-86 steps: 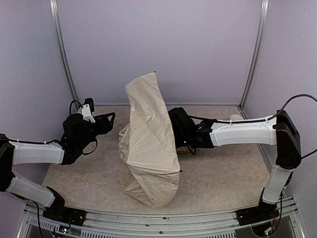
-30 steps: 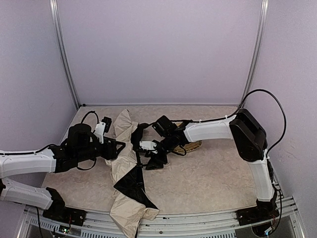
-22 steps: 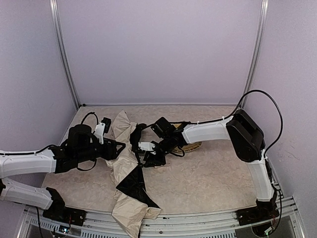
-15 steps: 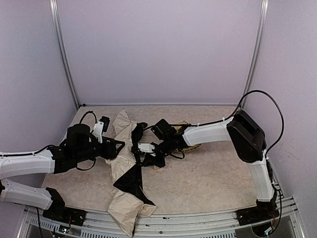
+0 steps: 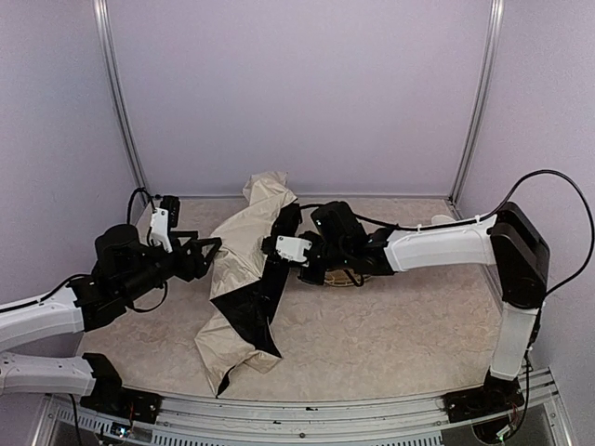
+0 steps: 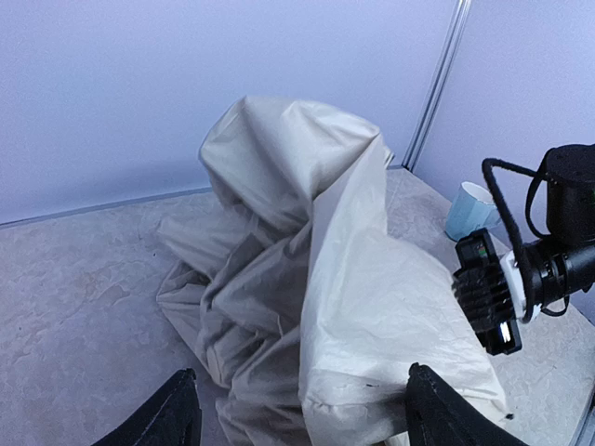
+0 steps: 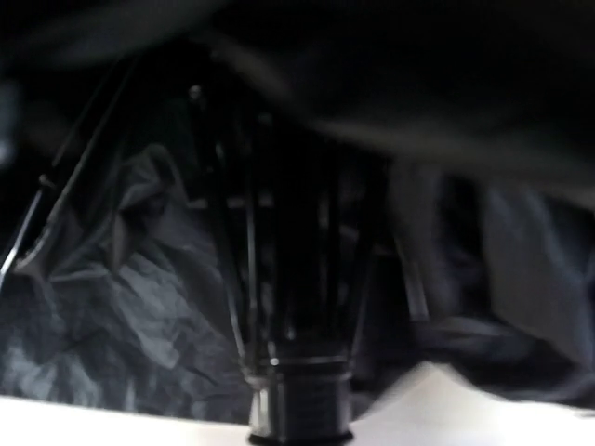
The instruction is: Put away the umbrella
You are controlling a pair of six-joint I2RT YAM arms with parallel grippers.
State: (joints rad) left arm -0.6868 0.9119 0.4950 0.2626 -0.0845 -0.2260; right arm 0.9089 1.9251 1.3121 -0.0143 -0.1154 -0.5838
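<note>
Two pincers flank the umbrella [image 5: 244, 243], which slumps half-collapsed on the tabletop [image 5: 400, 325]. Left pincer [image 5: 204, 253]: fingers spread wide, just beside the cream canopy. Right pincer [image 5: 282, 253]: buried among the umbrella's black folds and ribs; it is gripping the umbrella.

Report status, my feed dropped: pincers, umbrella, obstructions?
Left pincer open, facing umbrella. Right pincer buried in it, gripping it. Umbrella crumpled, mid-table. Basket under right arm.
</note>
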